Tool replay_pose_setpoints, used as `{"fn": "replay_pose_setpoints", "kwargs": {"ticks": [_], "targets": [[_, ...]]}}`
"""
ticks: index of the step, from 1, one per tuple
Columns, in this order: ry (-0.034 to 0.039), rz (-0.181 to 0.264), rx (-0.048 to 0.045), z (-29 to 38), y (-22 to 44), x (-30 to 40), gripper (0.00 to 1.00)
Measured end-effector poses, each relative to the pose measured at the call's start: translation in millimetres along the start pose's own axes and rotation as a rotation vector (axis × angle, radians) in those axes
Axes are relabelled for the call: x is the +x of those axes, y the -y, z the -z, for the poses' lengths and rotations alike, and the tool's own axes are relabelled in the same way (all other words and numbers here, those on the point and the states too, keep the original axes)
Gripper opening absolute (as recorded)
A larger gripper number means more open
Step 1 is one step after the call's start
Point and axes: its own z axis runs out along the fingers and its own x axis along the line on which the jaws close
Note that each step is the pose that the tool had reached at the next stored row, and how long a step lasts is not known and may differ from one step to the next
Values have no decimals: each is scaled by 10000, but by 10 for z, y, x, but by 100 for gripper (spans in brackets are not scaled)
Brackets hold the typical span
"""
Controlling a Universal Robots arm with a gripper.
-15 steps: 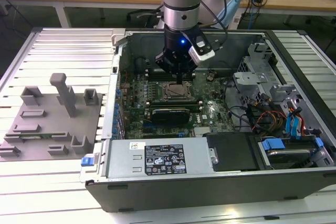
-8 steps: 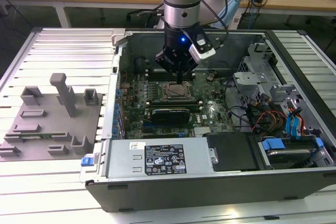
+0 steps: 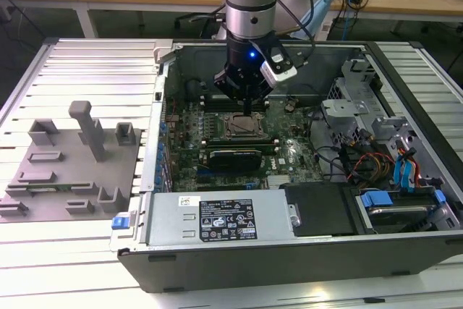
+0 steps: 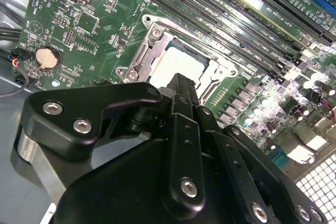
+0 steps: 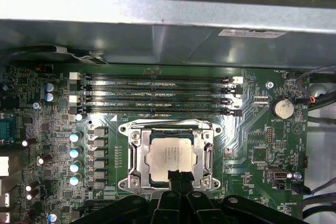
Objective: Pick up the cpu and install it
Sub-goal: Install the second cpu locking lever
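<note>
I see the small flat square cpu with its pale silvery top [image 5: 169,153] lying flat inside the silver metal socket frame [image 5: 135,153] on the green motherboard [image 5: 252,129], in the open dark computer case [image 3: 289,251]. My black hand [image 5: 177,178] hangs right above the cpu's near edge. Its fingers [image 4: 181,95] look pressed together with nothing between them. The long black memory slots [image 5: 157,95] run just beside the socket.
</note>
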Motion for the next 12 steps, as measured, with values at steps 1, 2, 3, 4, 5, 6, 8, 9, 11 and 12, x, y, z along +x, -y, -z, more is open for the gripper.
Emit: {"fn": "replay_pose_setpoints", "kwargs": {"ticks": [1,2,3,4,5,6,8,9,11,12], "targets": [[0,0,0,0,0,0,11],[0,-1,0,0,0,0,11],[0,0,0,0,0,0,11],[-1,-1,0,0,1,0,11],[0,-1,0,0,1,0,11],[0,-1,-1,0,1,0,11],[0,-1,-2,-2,36,1,11],[-1,0,-9,-4,112,2,11],[0,-2,-17,-7,183,3,11],[0,-2,-23,-8,235,4,11]]}}
